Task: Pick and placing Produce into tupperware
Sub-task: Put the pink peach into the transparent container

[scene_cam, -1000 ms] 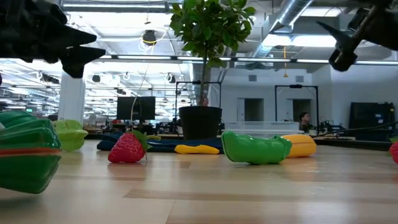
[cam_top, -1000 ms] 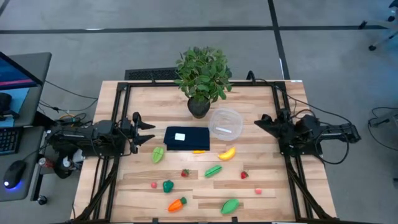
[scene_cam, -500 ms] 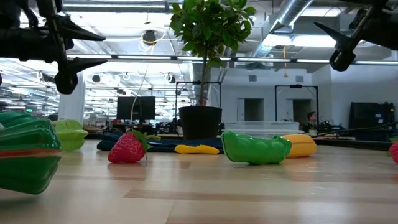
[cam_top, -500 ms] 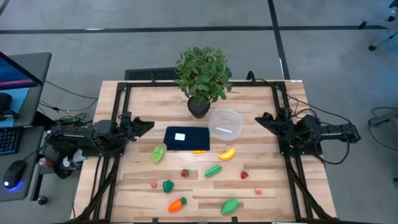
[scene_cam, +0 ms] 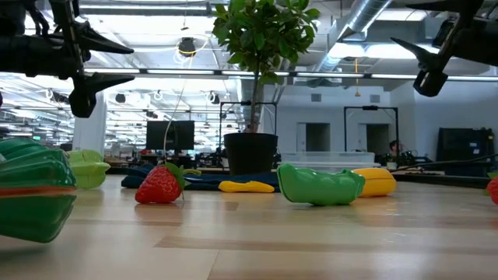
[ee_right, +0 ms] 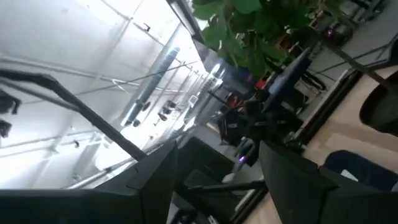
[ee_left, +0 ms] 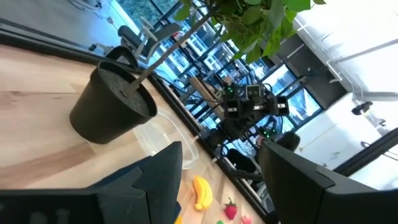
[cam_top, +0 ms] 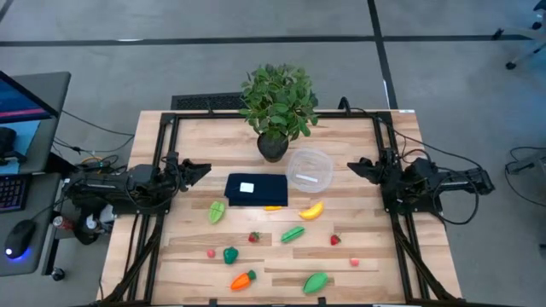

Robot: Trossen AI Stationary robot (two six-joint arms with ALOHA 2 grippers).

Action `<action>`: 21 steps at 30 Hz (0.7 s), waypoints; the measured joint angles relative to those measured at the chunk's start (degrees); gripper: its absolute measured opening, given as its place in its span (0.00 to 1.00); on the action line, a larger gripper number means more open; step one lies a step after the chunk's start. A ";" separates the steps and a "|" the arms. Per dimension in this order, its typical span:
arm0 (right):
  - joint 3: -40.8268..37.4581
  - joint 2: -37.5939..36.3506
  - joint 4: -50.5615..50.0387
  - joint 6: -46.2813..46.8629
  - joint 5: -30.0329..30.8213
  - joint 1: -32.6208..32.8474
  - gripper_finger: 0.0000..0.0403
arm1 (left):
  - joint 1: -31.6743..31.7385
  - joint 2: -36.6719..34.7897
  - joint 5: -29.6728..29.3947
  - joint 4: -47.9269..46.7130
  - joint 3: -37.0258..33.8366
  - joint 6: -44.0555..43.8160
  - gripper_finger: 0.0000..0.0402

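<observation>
I am seeing my left gripper [cam_top: 201, 169] hanging above the left edge of the table [cam_top: 358, 256], its two fingers standing apart and holding nothing. My right gripper [cam_top: 354, 166] is hanging over the right edge, also with a gap between its fingers and nothing in it. Both are pointing toward the middle of the table.

Between them, the clear round container [cam_top: 309, 169] is sitting just beside the potted plant [cam_top: 276, 107], with nothing inside that I can see. A dark blue rectangle with a white label [cam_top: 256, 189] is lying to the left of the container. The toy produce is lying spread on the wood, in front of these: the banana [cam_top: 312, 210], a green pod [cam_top: 293, 234], a green leaf piece [cam_top: 217, 211], a strawberry [cam_top: 253, 237], a green pepper [cam_top: 230, 254], the carrot [cam_top: 243, 279] and another green piece [cam_top: 316, 282].
</observation>
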 joint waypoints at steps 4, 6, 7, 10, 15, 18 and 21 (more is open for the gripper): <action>0.00 0.68 -2.31 -1.32 6.88 0.54 0.55 | 0.00 0.00 1.17 -0.04 0.00 -0.08 0.51; 0.02 0.78 -2.91 -0.69 9.08 0.54 0.55 | -0.02 0.00 1.32 -0.04 0.00 -0.12 0.51; 0.00 1.14 -3.01 -0.24 9.85 0.54 0.55 | -0.02 0.00 1.34 -0.04 0.00 -0.12 0.51; 0.02 1.93 -3.28 0.00 9.81 0.45 0.55 | -0.02 0.03 1.68 -0.08 0.00 -0.12 0.51; 0.02 3.34 -3.23 1.23 9.66 0.54 0.55 | -0.01 0.15 2.12 -0.13 0.00 -0.12 0.51; 0.02 4.50 -3.16 3.33 8.00 0.58 0.55 | 0.00 0.15 5.71 -0.33 0.00 -0.03 0.51; 0.02 5.95 -1.39 6.15 3.28 1.42 0.55 | 0.00 0.15 12.43 -0.61 0.01 -0.28 0.51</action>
